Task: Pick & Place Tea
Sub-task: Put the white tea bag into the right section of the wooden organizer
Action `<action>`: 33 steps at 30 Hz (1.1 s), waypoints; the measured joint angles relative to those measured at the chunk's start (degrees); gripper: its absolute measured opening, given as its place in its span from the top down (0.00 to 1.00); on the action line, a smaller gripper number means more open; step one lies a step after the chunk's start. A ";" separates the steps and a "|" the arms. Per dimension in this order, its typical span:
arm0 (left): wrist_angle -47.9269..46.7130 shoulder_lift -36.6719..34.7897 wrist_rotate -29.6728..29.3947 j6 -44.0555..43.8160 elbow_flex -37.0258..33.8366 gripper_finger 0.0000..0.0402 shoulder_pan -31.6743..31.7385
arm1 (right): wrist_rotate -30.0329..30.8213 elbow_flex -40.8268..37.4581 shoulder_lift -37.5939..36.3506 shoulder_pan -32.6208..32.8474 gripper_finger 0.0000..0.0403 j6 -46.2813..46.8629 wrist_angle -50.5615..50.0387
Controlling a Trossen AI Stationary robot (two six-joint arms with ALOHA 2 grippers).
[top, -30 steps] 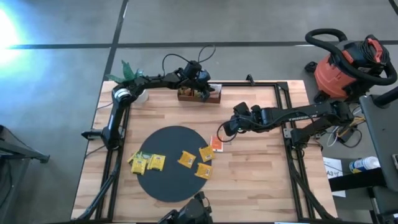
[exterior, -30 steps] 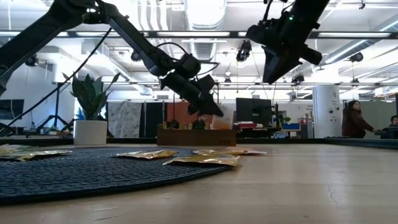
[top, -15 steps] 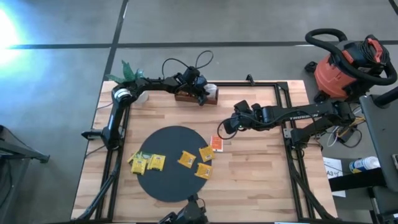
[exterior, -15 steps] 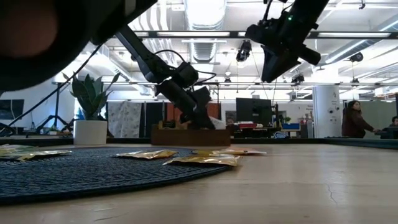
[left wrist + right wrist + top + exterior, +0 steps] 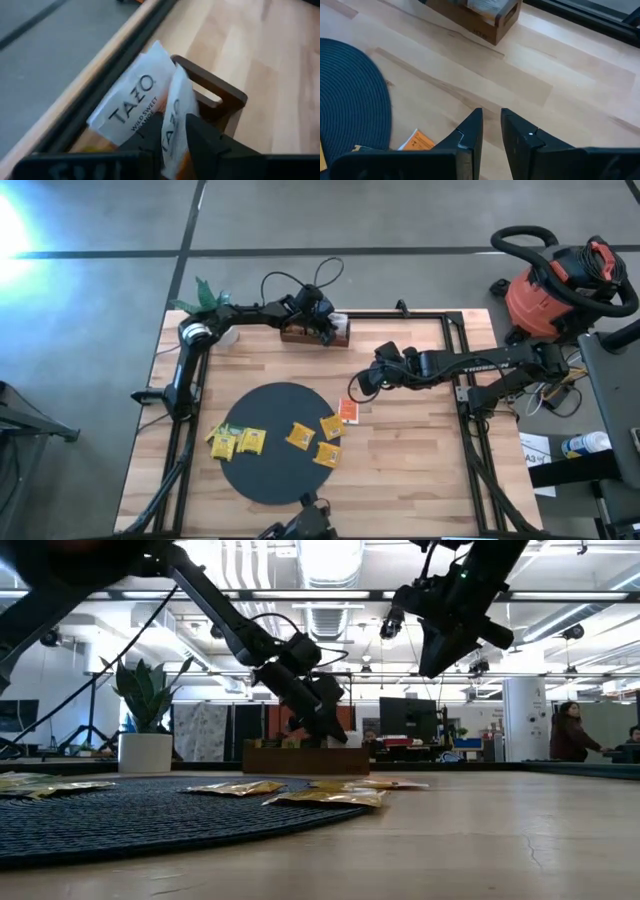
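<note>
Several yellow tea packets (image 5: 299, 436) lie flat on the black round mat (image 5: 270, 405), and an orange-red one (image 5: 348, 412) lies on the wood at the mat's right rim. At the far edge stands the brown wooden tray (image 5: 296, 336). My left gripper (image 5: 173, 120) is down inside it, open. A white TAZO packet (image 5: 172, 107) stands on edge between its fingers, with a second white packet (image 5: 131, 102) leaning beside it. My right gripper (image 5: 491, 112) hangs above bare wood right of the mat, its fingers narrowly open with nothing between them. My left gripper slants down into the tray from the near left, one finger on each side of the upright white packet's near edge (image 5: 170, 134). Whether the fingers (image 5: 202, 135) touch the packet, I cannot tell. The packet's lower end stands in the tray's compartment.
A potted plant (image 5: 145, 730) stands at the table's far left corner. A black frame rail (image 5: 400, 314) runs along the far edge behind the tray. A red shop vacuum (image 5: 555, 280) sits off the table at the right. A person (image 5: 570, 730) stands far back in the room.
My left gripper has sunk from above the tray down into it, tipping more steeply. The tray has slid a little toward the table's left edge. My right gripper has kept still.
</note>
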 joint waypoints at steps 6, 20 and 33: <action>-2.54 -4.81 -7.43 0.31 0.00 0.79 -0.21 | -2.33 -0.73 0.00 -0.53 0.83 -1.20 2.17; -8.10 -13.31 0.97 -3.52 -0.43 0.79 -5.45 | -8.92 -5.74 0.04 -1.20 0.83 -2.08 7.43; -12.70 -18.57 5.71 7.04 -15.38 0.79 -21.76 | -28.98 -7.43 5.06 -0.53 0.83 -5.79 12.70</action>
